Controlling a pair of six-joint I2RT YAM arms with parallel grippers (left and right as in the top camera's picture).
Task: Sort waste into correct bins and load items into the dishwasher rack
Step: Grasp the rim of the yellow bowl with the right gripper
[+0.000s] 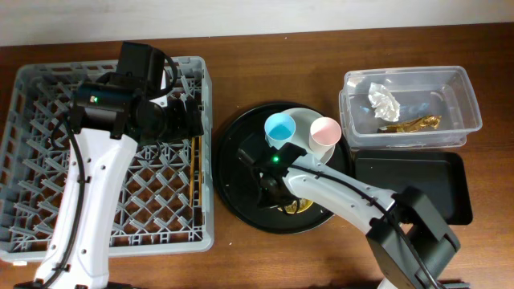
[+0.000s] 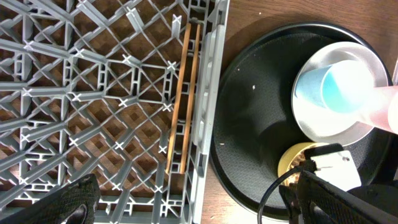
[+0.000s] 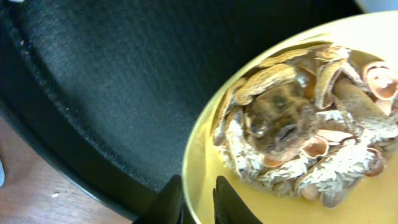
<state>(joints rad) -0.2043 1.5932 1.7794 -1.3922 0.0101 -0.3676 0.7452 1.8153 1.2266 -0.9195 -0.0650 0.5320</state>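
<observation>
My right gripper [image 3: 198,199] is slightly open at the rim of the yellow bowl [image 3: 249,199], which holds food scraps [image 3: 298,143] of whitish grains and brown shells. In the overhead view this gripper [image 1: 273,189] covers most of the bowl [image 1: 295,209] on the round black tray [image 1: 237,160]. The light-blue cup [image 1: 280,128] and pink cup [image 1: 325,132] stand on the pale plate [image 1: 305,120] on that tray. The chopsticks [image 1: 195,181] lie in the grey rack [image 1: 120,243] along its right wall. My left gripper [image 1: 181,120] hangs open and empty over the rack's right edge.
The clear tub [image 1: 470,104] at the back right holds the white tissue [image 1: 384,100] and the gold-brown wrapper [image 1: 409,124]. The shallow black tray [image 1: 418,181] lies in front of it. The left wrist view shows the chopsticks [image 2: 182,99], the rack [image 2: 74,93] and the blue cup [image 2: 333,87].
</observation>
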